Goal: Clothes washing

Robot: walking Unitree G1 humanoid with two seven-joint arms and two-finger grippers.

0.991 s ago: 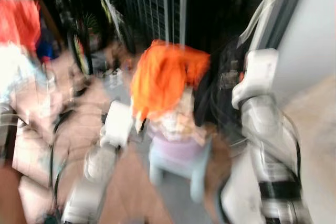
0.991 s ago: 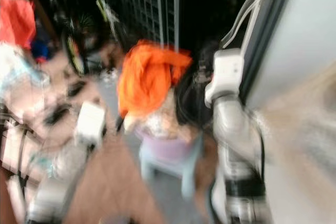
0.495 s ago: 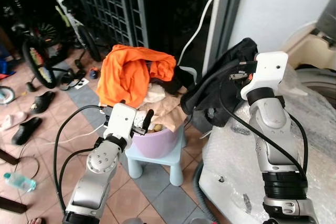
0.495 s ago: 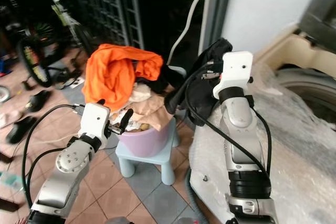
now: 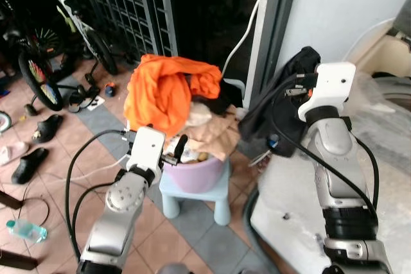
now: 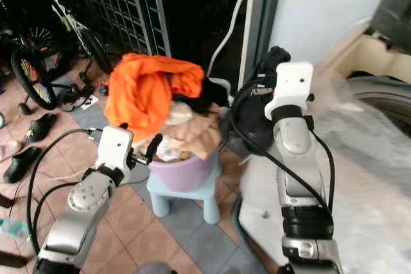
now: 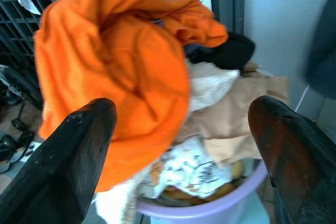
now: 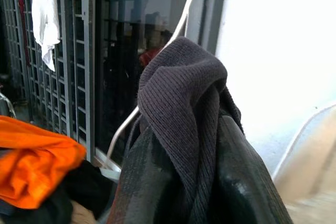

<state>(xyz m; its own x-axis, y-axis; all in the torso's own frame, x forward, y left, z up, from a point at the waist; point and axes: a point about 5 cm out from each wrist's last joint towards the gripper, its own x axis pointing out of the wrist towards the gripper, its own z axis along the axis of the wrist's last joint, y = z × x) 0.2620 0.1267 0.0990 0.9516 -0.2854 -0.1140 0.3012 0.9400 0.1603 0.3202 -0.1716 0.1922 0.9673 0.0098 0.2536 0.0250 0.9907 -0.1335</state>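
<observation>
A lilac basin (image 5: 196,170) heaped with clothes stands on a pale blue stool (image 5: 200,194). An orange garment (image 5: 164,91) lies on top of the heap, with beige and white pieces under it. My left gripper (image 7: 181,129) is open just in front of the basin, its black fingers (image 7: 79,156) apart and holding nothing. My right gripper (image 8: 191,145) is shut on a dark knitted garment (image 5: 282,117), which hangs between the basin and the washing machine (image 6: 379,94) on my right.
The machine's top (image 5: 302,203) is wrapped in plastic. A white hose (image 5: 249,27) runs down the wall beside a dark metal grille (image 5: 128,4). A bicycle (image 5: 38,62), sandals (image 5: 29,162) and a bottle (image 5: 26,230) lie on the tiled floor to my left.
The view was blurred a second ago and has steadied with a small shift. Both arms have moved; the dark garment stays in my right gripper.
</observation>
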